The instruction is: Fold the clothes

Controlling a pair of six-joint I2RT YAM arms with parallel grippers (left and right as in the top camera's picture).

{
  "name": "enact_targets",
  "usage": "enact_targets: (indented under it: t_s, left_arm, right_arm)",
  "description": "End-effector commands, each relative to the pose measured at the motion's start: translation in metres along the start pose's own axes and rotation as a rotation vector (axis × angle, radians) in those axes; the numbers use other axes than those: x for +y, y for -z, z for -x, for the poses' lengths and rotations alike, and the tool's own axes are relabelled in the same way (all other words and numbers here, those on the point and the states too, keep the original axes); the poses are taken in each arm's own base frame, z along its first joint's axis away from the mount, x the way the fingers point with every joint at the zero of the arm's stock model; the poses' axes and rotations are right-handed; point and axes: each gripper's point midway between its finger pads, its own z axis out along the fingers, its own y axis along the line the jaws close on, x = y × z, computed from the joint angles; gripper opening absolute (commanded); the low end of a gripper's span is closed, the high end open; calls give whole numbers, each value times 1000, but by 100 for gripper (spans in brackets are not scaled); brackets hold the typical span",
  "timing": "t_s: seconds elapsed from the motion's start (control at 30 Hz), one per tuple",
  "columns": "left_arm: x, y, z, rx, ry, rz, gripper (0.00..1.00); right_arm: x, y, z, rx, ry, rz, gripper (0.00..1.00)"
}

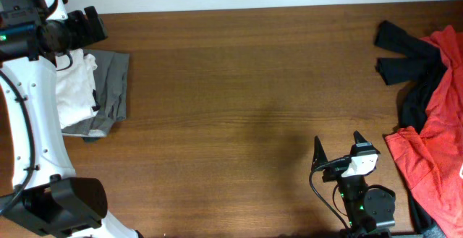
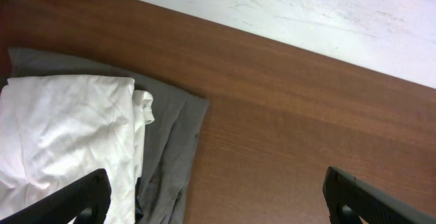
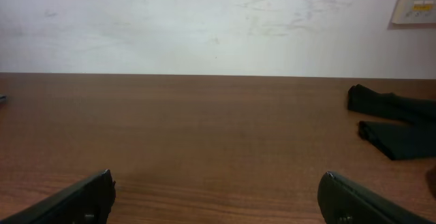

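Brown wood makes up the table [image 1: 231, 86], seen from above with a pale wall beyond its far edge. At the near edge, toward the right, the right claw [image 1: 337, 142] sits low with its jaws wide apart and nothing between them. Its own view shows mostly wood ahead. Along the right edge a red garment [image 1: 434, 137] lies heaped, with a black garment [image 1: 405, 53] beyond it toward the far right corner.

Toward the far left corner lies the shirt [image 1: 76, 93], a compact white packet on top of grey trousers [image 1: 114, 86]. The trousers' edge shows past it on the side facing the table's middle. The packet's long axis runs near to far, along the left edge. The left claw [image 1: 85, 27] hangs just past the packet's far end, jaws spread wide and empty. In its wrist view the white cloth lies beneath one finger [image 2: 75, 200], not in the gap.

The left arm is plainly the nearer; the right stands well apart. The fold looks done or close to it. Any tidying would likely mean drawing the left claw back toward the near edge, over the packet.
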Motion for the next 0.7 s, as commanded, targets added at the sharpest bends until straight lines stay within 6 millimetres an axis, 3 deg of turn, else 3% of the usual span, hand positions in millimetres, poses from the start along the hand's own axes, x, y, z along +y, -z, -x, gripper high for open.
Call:
enact_targets:
  t_s: [0.0, 0.37, 0.53, 0.67]
  left_arm:
    - [-3, -5, -3, 12, -3, -11, 99]
    - [-3, -2, -3, 12, -3, -11, 99]
    - [-20, 52, 12, -98, -30, -36, 99]
    - [-46, 119, 18, -226, -75, -84, 99]
  right_arm:
    - [-4, 0, -3, 9, -5, -20, 99]
    - [-4, 0, -3, 9, -5, -20, 99]
    - [-4, 0, -3, 9, -5, -20, 99]
    - [-4, 0, -3, 9, -5, -20, 99]
